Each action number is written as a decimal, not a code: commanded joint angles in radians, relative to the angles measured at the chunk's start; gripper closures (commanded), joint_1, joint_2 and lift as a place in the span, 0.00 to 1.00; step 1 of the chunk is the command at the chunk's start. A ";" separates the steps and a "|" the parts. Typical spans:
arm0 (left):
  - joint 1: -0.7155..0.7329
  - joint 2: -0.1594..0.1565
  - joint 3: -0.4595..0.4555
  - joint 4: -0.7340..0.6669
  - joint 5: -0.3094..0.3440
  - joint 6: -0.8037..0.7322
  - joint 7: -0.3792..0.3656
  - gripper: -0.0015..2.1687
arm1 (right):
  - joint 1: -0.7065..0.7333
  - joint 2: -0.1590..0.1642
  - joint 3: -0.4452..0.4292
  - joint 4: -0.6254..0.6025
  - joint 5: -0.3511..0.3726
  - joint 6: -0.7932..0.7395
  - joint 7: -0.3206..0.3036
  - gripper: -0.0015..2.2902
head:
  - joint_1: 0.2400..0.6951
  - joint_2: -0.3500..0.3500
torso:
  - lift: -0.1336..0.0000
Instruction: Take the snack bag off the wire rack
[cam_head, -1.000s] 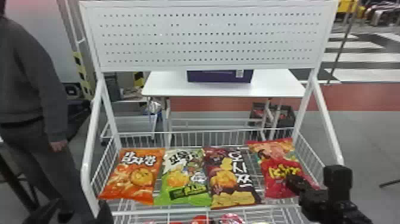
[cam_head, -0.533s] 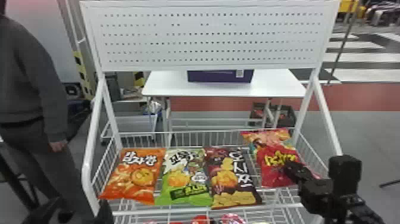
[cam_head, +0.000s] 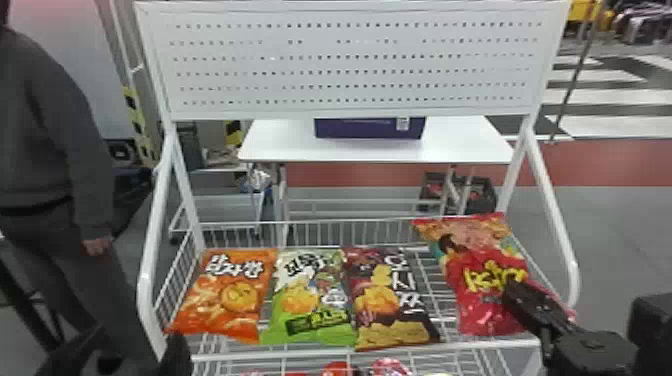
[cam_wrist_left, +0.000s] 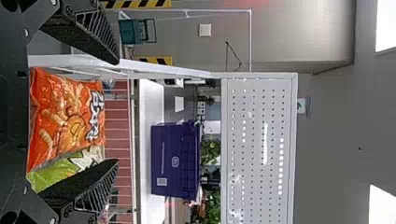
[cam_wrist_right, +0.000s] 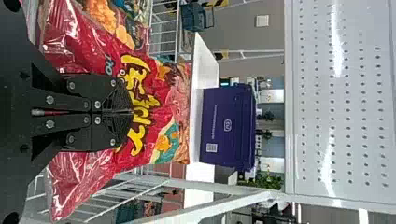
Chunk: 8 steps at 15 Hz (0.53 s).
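The red snack bag (cam_head: 487, 285) is at the right end of the wire rack (cam_head: 365, 348), its top edge raised against the back wires. My right gripper (cam_head: 511, 295) is at the bag's front, and in the right wrist view the gripper (cam_wrist_right: 132, 112) has its fingers closed together on the red bag (cam_wrist_right: 154, 105), pinching its front. At the bottom left of the head view is my left gripper (cam_head: 135, 357); in the left wrist view this gripper (cam_wrist_left: 116, 111) is open with nothing between its fingers, near the orange bag (cam_wrist_left: 65, 116).
Orange (cam_head: 227, 295), green (cam_head: 312, 300) and dark (cam_head: 390, 300) bags lie side by side left of the red one. A pegboard panel (cam_head: 350, 65) rises above the rack. Behind stands a white table (cam_head: 280, 145) with a purple box (cam_head: 370, 128). More packs lie on the lower shelf.
The red bag has shifted up and toward me with my right gripper, its top now standing higher at the rear wires. My left gripper and the other bags have stayed put.
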 joint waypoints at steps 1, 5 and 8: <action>-0.005 0.011 0.002 -0.001 0.007 -0.001 0.000 0.07 | 0.112 -0.007 -0.050 -0.049 -0.015 -0.077 0.000 0.91 | 0.57 0.50 | 1.00; -0.004 0.020 0.002 -0.003 0.010 -0.001 0.000 0.07 | 0.242 -0.010 -0.126 -0.070 -0.053 -0.190 -0.008 0.91 | 0.57 0.50 | 1.00; -0.001 0.022 0.005 -0.007 0.026 -0.004 0.000 0.07 | 0.307 -0.010 -0.156 -0.070 -0.066 -0.243 -0.008 0.91 | 0.57 0.50 | 1.00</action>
